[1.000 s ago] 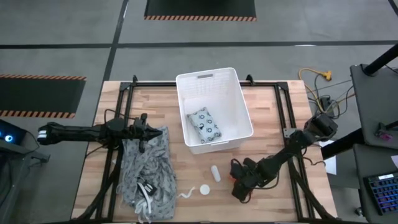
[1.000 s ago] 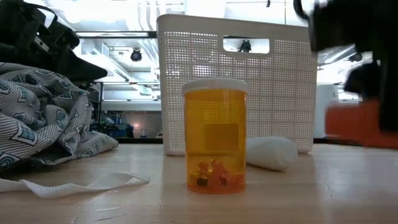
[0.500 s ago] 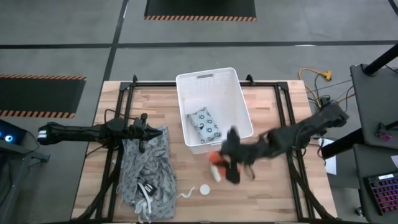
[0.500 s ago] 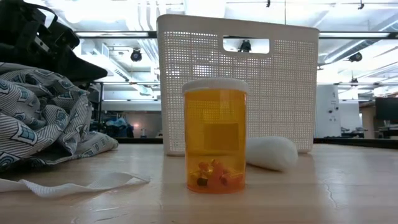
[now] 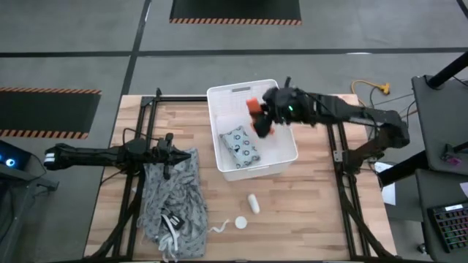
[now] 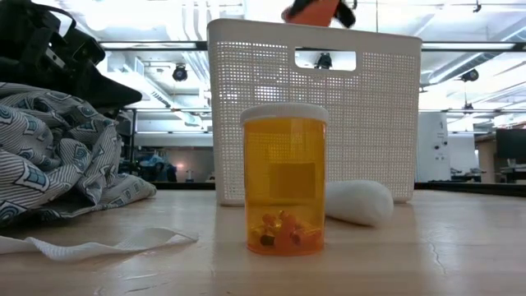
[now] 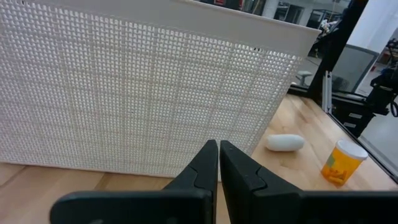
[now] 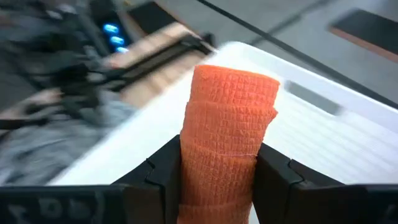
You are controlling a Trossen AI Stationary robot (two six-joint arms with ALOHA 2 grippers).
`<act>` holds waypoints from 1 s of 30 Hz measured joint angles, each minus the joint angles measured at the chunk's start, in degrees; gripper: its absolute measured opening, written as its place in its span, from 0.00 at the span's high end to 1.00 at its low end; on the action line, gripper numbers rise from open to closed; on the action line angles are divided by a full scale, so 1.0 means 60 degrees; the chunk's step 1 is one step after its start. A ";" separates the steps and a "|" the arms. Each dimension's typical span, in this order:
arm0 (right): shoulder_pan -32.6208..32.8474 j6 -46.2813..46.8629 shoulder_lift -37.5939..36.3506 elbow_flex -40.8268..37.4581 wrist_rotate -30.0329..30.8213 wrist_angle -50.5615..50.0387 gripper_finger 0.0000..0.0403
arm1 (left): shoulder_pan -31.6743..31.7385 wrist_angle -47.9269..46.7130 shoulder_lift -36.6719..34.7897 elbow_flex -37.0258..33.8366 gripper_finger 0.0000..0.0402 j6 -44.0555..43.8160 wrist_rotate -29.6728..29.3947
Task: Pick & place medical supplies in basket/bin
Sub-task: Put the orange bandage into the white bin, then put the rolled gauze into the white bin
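Note:
My right gripper (image 5: 260,121) is over the white tub (image 5: 280,109), shut on an orange ribbed roll (image 5: 253,108). In the low view the roll (image 6: 311,10) shows above the tub's rim (image 6: 246,29). A grey-blue dotted packet (image 5: 243,147) lies on the tub's floor. Near of the tub, a small white bottle (image 5: 253,204) lies on its side on the table. An amber pill bottle with a white round cap (image 5: 240,223) stands upright there. My left gripper (image 5: 170,154) is shut, by the patterned cloth's far edge, left of the tub. My right gripper pinches the orange roll between its two fingers, one finger (image 8: 165,171) on each side of it. The roll's sides (image 8: 198,158) lie against the pads and its free end (image 8: 236,84) sticks out past the fingertips. It is lifted clear, above the tub's inside.
A large grey patterned cloth (image 5: 172,197) lies heaped on the table's near left, with a thin white string (image 5: 218,229) beside it. A black frame (image 5: 330,139) runs around the tabletop. Bare wood (image 5: 314,212) lies to the near right of the tub.
My right gripper has carried the orange roll from low at the table's near right, leftward past the white bottle, then up and toward the far edge. It is now over the tub. The roll has stayed in its hold throughout.

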 joint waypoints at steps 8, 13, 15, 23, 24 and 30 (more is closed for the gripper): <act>-0.1472 -0.0422 0.0855 0.0091 -0.1538 -0.0178 0.53 | 0.0004 0.0000 0.0000 -0.0001 1.00 -0.0001 0.0000; -0.1654 -0.0200 0.1101 0.0384 -0.1699 -0.0647 0.33 | 0.0000 0.0000 0.0000 -0.0001 1.00 0.0001 0.0000; -0.1653 -0.0178 0.1142 0.0595 -0.1694 -0.1050 0.26 | 0.0002 0.0000 0.0000 -0.0001 1.00 0.0001 0.0000; -0.1126 -0.0463 0.0955 0.1936 -0.3257 -0.1548 0.15 | 0.0000 0.0000 0.0000 -0.0001 1.00 0.0001 0.0000; -0.0876 -0.0698 0.0922 0.2137 -0.3684 -0.1582 0.15 | 0.0002 0.0000 0.0000 -0.0001 1.00 0.0001 0.0000; 0.1222 -0.1812 0.0946 0.2688 -0.4418 -0.2353 0.17 | 0.0000 0.0000 0.0000 -0.0001 1.00 0.0001 0.0000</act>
